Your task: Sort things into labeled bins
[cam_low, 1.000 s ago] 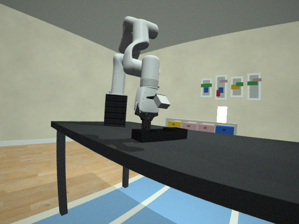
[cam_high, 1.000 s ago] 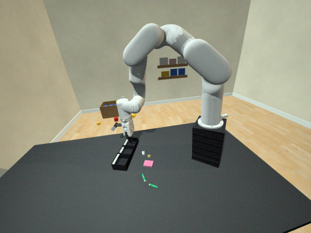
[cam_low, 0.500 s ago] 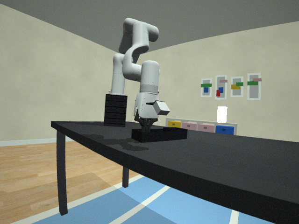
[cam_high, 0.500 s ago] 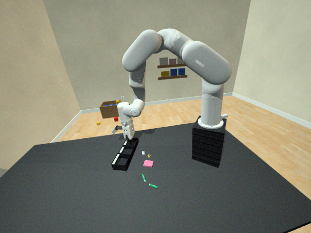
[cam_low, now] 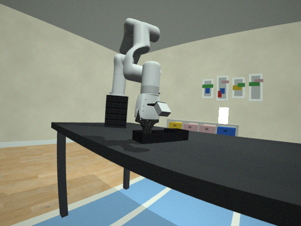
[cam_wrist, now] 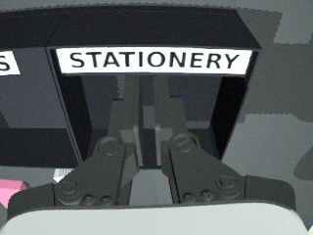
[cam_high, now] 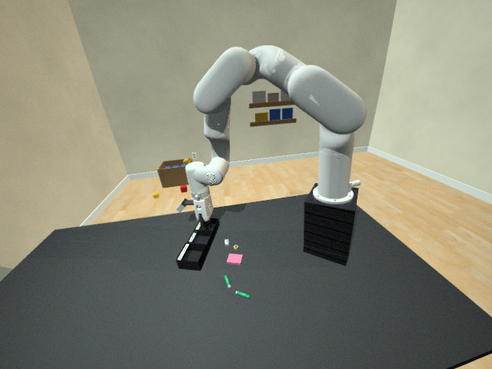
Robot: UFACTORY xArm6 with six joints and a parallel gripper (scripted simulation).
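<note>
Dark table (cam_high: 119, 317) carries a black row of bins (cam_high: 197, 247); the gripper (cam_wrist: 149, 124) dips into the far one, labelled STATIONERY (cam_wrist: 155, 62), fingers a little apart with nothing visible between them, hiding the bin's floor. Rightward lie a tiny white piece (cam_high: 226, 241), yellow ring (cam_high: 235, 246), pink pad (cam_high: 234, 258) and two green markers (cam_high: 227, 280), (cam_high: 241, 294).
</note>
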